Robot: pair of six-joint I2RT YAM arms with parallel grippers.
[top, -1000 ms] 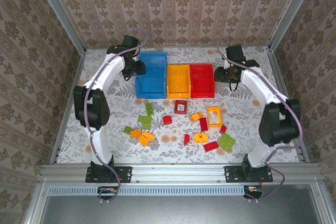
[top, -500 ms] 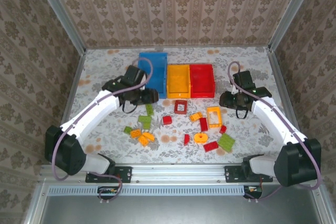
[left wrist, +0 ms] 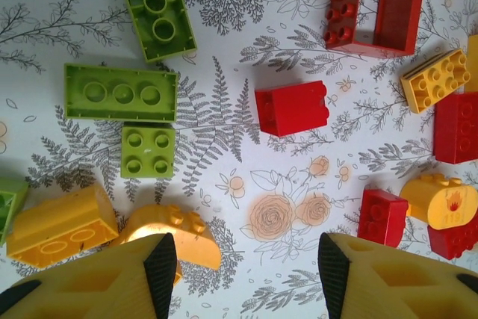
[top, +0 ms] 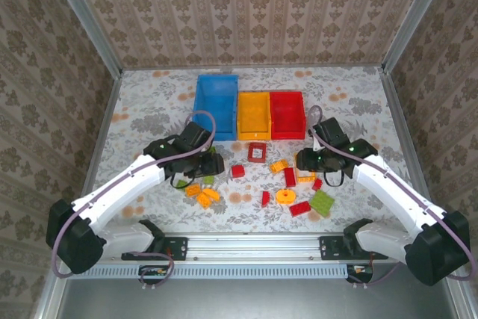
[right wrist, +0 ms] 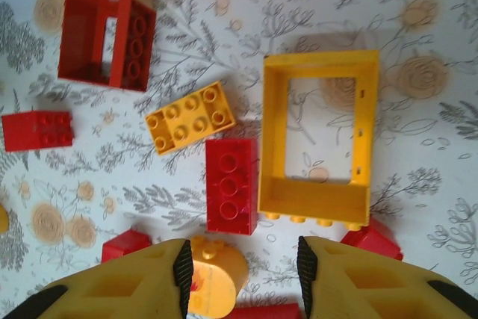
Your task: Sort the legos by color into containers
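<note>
While the containers are standing in a row at the far side of the worktop (top: 146, 106), blue bin (top: 216, 98), yellow bin (top: 253, 115) and red bin (top: 287, 113) side by side, the legos are lying loose just in front of them. The left jaws are hanging wide apart and gripping nothing, above an orange rounded brick (left wrist: 179, 233), with a green plate (left wrist: 120, 93) and a red block (left wrist: 291, 107) beyond. The right jaws are likewise gaping and empty, hovering over an orange disc (right wrist: 216, 282); a long red brick (right wrist: 231, 184) is lying against a yellow frame (right wrist: 317, 136).
</note>
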